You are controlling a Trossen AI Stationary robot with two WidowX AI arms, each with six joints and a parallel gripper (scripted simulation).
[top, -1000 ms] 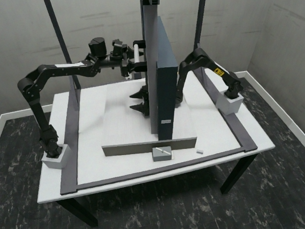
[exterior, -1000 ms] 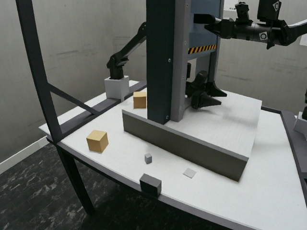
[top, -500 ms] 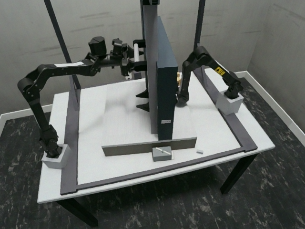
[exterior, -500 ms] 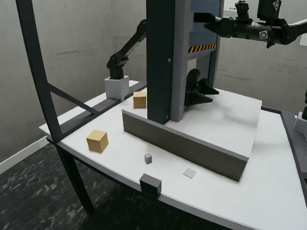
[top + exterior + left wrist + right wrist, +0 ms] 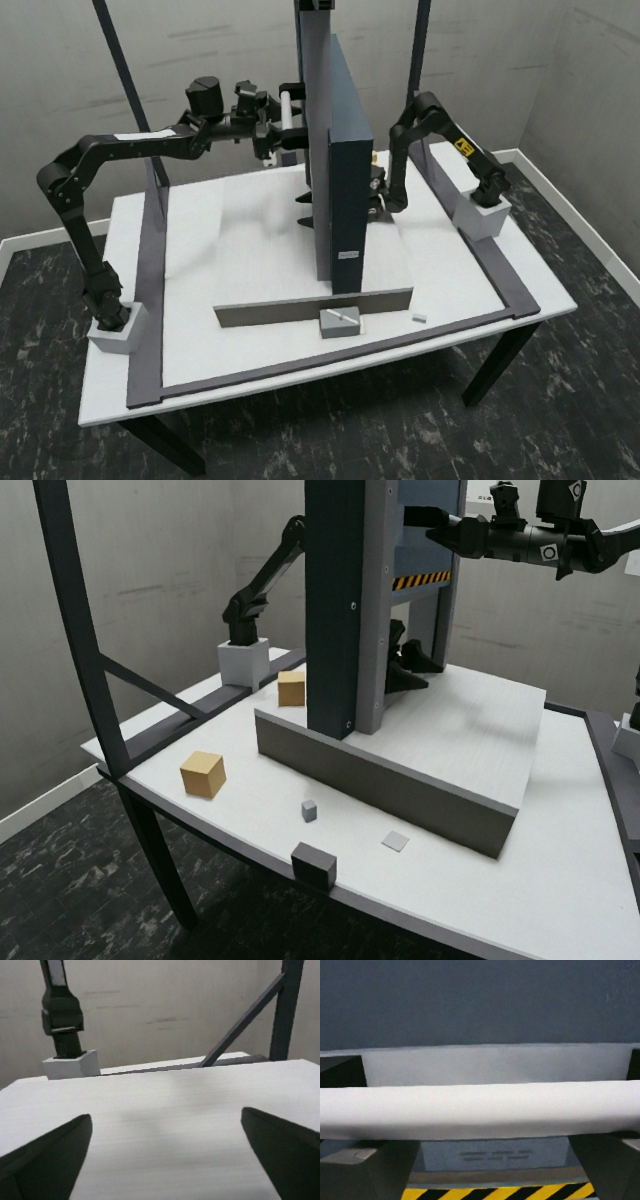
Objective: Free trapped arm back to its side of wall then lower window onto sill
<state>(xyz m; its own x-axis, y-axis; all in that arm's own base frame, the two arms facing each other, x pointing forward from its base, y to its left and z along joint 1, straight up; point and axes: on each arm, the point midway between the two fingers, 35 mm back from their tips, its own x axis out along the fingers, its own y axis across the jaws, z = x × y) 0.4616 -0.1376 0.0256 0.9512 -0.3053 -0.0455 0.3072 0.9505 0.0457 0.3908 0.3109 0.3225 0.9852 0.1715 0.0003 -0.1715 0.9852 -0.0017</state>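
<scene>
The blue window (image 5: 424, 560) is raised in the wall (image 5: 349, 206) (image 5: 333, 609), its striped lower edge well above the pale platform (image 5: 258, 258) (image 5: 465, 759). My right gripper (image 5: 290, 122) (image 5: 493, 1117) is open, with its fingers under the window's white handle bar (image 5: 286, 111) (image 5: 480, 1110). My left gripper (image 5: 298, 210) (image 5: 435, 677) (image 5: 167, 1117) is open and empty, low in the opening beneath the window. Its fingertips stick out on the right arm's side; its wrist and forearm are on its own side. The wall hides part of this hand.
Two tan boxes (image 5: 203, 774) (image 5: 291, 688) stand on the left arm's side. A grey block (image 5: 339, 322) with a white pen-like stick and a small grey piece (image 5: 419, 318) (image 5: 309, 810) lie beyond the platform's end. Dark frame posts (image 5: 124, 72) (image 5: 419, 46) rise from the table.
</scene>
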